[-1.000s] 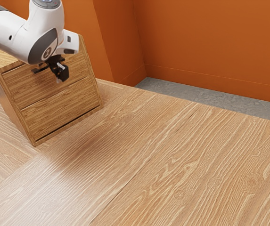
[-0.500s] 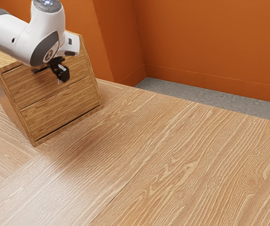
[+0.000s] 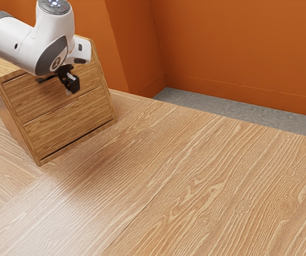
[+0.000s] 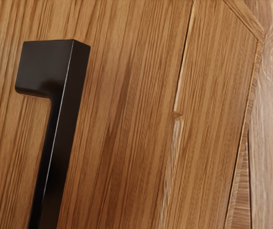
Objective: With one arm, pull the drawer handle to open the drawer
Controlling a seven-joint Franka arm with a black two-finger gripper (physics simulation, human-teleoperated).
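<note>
Drawer handle (image 4: 60, 133): one, black; two drawers (image 3: 67, 122); one pincer (image 3: 70, 82).

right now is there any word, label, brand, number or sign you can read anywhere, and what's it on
None: no word, number, logo or sign can be read in either view.
The wooden drawer cabinet and its black handle are plain.
The white arm and the black gripper carry no legible marking.
The orange wall and the wooden table bear no print.
</note>
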